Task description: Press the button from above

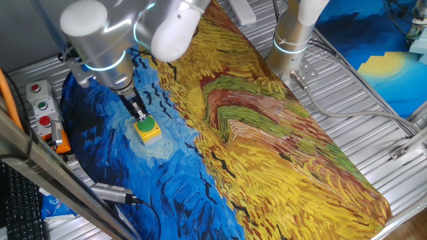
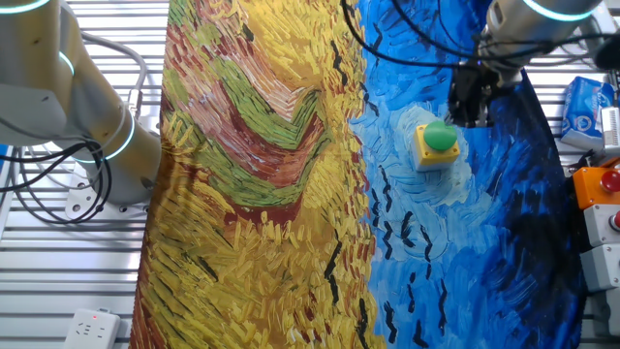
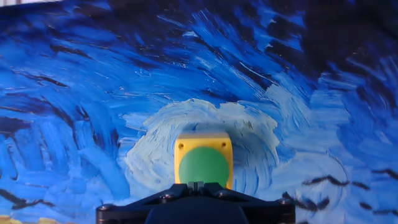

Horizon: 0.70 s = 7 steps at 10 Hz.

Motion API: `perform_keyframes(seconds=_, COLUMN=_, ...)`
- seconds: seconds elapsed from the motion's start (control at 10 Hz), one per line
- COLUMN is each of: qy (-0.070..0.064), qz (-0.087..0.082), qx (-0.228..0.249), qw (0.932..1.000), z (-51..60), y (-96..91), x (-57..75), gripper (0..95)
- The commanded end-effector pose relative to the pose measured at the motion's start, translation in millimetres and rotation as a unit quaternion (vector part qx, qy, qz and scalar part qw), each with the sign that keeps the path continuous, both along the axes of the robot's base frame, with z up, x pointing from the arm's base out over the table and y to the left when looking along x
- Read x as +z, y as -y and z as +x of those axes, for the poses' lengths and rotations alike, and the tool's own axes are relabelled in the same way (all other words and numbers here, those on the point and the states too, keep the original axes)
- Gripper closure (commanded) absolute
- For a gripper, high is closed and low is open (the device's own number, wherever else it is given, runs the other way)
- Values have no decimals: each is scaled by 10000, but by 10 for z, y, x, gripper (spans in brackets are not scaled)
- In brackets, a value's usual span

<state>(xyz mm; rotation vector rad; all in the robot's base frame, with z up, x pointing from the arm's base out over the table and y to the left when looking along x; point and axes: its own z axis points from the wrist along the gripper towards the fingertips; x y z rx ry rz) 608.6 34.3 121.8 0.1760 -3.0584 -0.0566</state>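
Fingers [image 1: 139, 111] in one fixed view hang just above the green button [image 1: 146, 126], which sits on the blue part of the painted cloth [image 1: 267, 127] over the desk, left of centre. From the other fixed view the fingers [image 2: 469, 109] show just to the right of the button [image 2: 438, 142], still above it and not touching. Hand view shows the button [image 3: 204, 165] centred close below, though I cannot tell whether the fingers are spread; a good press looks like a straight drop onto the dome's middle.
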Motion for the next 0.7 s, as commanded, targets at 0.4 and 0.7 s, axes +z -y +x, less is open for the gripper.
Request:
perform_keyframes(seconds=0.4, qy=-56, qz=58, qx=84, qw=9999, z=-14, y=17, x=-6, gripper=950)
perform_keyframes(seconds=0.7, qy=-64, qz=61, qx=65, qw=9999, z=-14, y=21, x=-46, gripper=950)
